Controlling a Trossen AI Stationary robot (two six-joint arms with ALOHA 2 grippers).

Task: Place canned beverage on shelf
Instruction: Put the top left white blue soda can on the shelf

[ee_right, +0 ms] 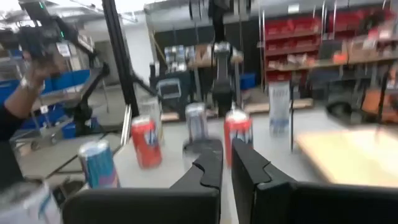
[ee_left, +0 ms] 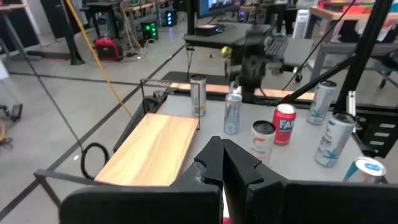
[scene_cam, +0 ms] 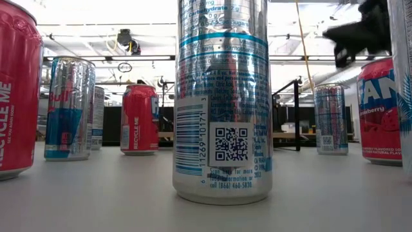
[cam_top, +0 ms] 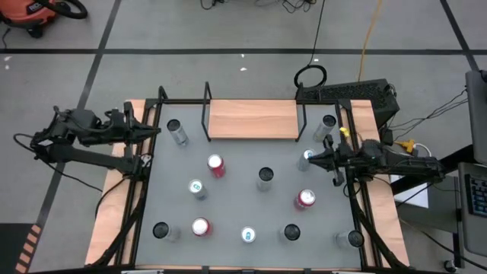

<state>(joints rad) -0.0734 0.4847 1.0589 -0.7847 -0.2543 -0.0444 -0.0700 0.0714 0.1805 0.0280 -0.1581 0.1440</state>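
**Both grippers clenched and empty; cans on the tabletop, shelf bare**

The shelf point(cam_top: 253, 119), a light-wood board with black rod frames at both ends, lies at the far edge of the grey table point(cam_top: 236, 205). No can stands on it. The canned beverages stand upright across the table, among them a red can point(cam_top: 216, 165) near the middle and a silver can point(cam_top: 176, 132) just left of the shelf.

The left gripper point(cam_top: 155, 131) is at the table's left edge, fingers clenched on nothing. The right gripper point(cam_top: 313, 158) is at the right side, clenched, apparently just beside a blue-topped can point(cam_top: 306, 158); contact cannot be confirmed.
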